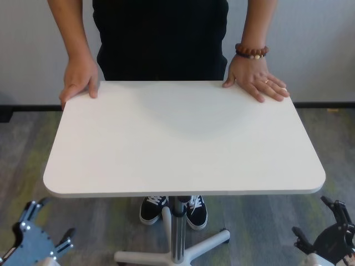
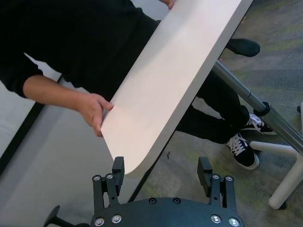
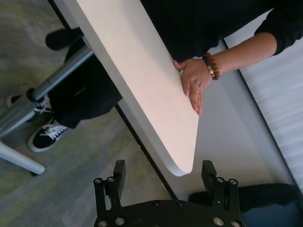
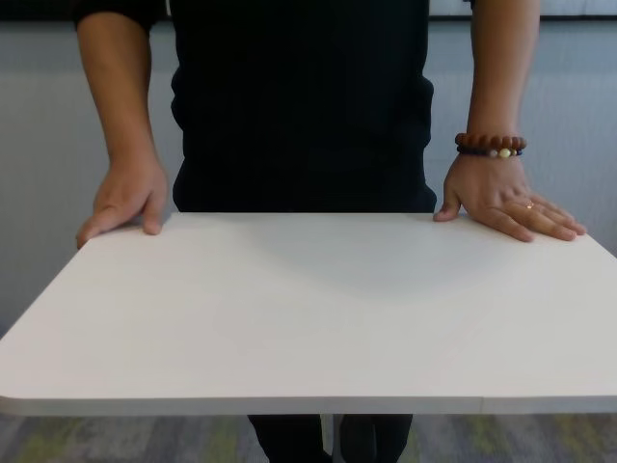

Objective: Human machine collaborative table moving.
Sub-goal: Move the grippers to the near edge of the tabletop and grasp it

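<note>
So far I've gripped nothing: my left gripper (image 1: 41,230) and right gripper (image 1: 327,227) hang wide open below the near corners of the table (image 1: 183,141), apart from it. The human (image 1: 161,39) rests both hands on the far edge. Grasping and moving remain.

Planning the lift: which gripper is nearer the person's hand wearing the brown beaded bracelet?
Right. The right gripper, open, sits by the white rectangular table's near corner on that hand's side; the left gripper by the opposite corner.
</note>
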You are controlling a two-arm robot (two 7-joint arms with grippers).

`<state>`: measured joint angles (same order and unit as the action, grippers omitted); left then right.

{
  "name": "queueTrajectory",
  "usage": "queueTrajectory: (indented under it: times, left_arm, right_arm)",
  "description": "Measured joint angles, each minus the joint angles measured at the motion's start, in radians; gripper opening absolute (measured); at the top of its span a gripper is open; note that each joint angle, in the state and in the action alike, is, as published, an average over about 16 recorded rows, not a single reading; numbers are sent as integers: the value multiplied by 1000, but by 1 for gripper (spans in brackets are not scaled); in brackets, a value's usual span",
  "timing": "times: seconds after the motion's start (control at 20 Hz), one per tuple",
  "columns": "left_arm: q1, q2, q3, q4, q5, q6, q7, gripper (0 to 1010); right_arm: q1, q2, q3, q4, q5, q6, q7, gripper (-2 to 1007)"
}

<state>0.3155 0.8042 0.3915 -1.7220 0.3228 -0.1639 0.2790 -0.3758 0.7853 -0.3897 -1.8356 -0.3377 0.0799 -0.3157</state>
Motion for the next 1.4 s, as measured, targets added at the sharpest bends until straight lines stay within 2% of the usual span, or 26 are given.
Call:
queueTrajectory:
  times: [0.2,0.35,0.6,0.9,1.15,1.4]
  left_arm:
    - [-30,-36,30,17,67,15,2,1000]
    - [-58,-65,54,32,124,31,7,1000]
    - [-108,-115,91,61,231,76,20,1000]
    - [-166,-168,123,104,349,131,35,1000]
    - [-208,-205,138,148,418,161,42,1000]
    - [-240,-233,143,193,455,170,43,1000]
  right_arm:
    - [25,-28,-12,30,-50,23,-9,1005]
    - [44,-47,-17,53,-71,31,-7,1005]
    - [72,-71,-16,87,-81,30,9,1005]
    - [97,-87,-9,110,-90,36,31,1005]
    - [118,-96,-4,118,-107,49,53,1005]
    - [145,-105,-7,127,-135,68,78,1005]
